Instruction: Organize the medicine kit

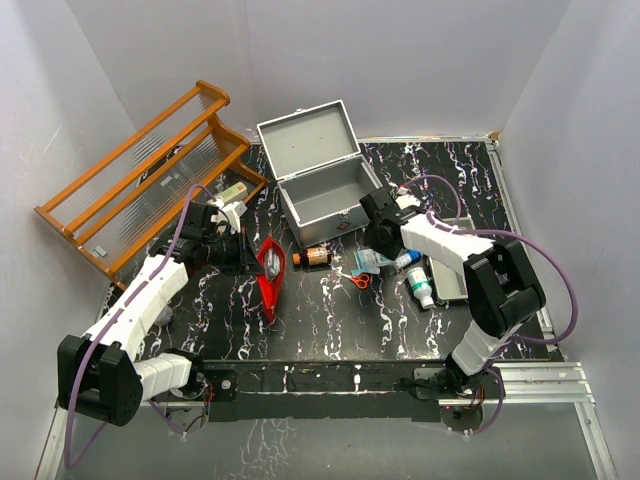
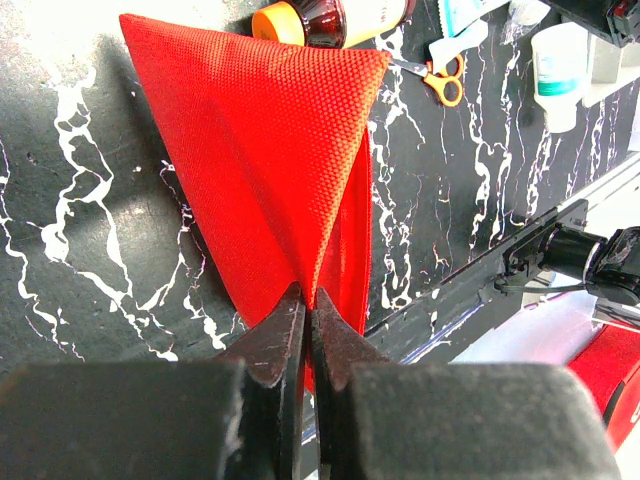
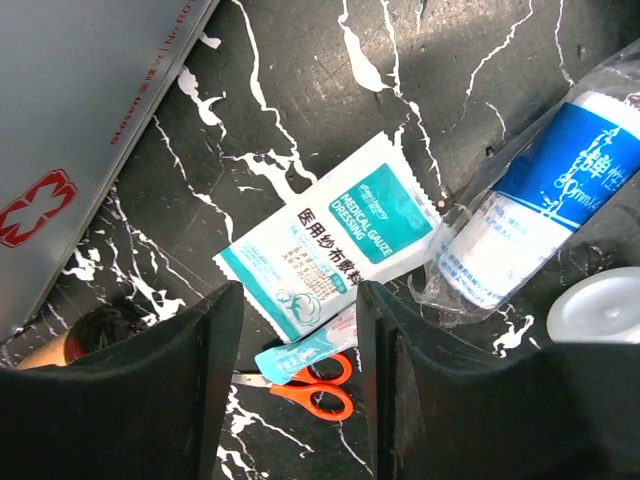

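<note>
Red fabric pouch [image 2: 270, 140] sits clamped in the closed left pincer [image 2: 308, 330]. Right pincer [image 3: 300, 305] stands open, empty, over a gauze packet [image 3: 330, 240]; the medicine kit [image 1: 325, 225], lid up, lies just left of it.

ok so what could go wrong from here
1. The right gripper is open over the flat gauze packet, with a smaller sachet and the scissors right beside it. Closing might skid off the packet or catch the scissors too.
2. The left gripper pinches the pouch by a thin fold. It could slip free, or its far end could set the brown bottle rolling.
</note>
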`<action>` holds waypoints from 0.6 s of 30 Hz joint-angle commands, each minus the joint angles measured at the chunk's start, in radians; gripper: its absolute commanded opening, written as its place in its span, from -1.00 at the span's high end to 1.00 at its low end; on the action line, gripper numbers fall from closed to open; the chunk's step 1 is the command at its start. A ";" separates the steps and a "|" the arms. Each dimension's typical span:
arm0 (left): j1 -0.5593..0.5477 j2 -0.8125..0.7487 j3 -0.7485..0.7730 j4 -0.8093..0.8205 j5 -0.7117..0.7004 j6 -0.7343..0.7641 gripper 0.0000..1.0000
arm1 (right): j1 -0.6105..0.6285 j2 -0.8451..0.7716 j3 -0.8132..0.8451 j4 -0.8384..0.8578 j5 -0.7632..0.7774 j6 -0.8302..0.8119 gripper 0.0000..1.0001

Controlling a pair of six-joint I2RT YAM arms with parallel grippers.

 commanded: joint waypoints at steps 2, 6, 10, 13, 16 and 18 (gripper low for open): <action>-0.002 -0.019 0.036 -0.001 0.009 0.007 1.00 | -0.002 0.022 0.015 -0.003 0.065 -0.035 -0.02; -0.004 -0.021 0.034 -0.003 0.009 0.009 1.00 | -0.002 0.101 0.051 -0.004 0.055 -0.058 -0.07; -0.003 -0.020 0.034 -0.005 0.008 0.013 1.00 | -0.001 0.168 0.091 -0.003 0.005 -0.119 -0.09; -0.003 -0.022 0.032 -0.005 0.005 0.014 1.00 | -0.001 0.196 0.102 -0.003 -0.023 -0.204 -0.05; -0.003 -0.018 0.031 -0.002 0.006 0.016 1.00 | 0.000 0.207 0.090 -0.001 -0.034 -0.240 0.10; -0.002 -0.015 0.030 0.001 0.006 0.015 1.00 | -0.001 0.206 0.077 0.007 -0.039 -0.250 0.28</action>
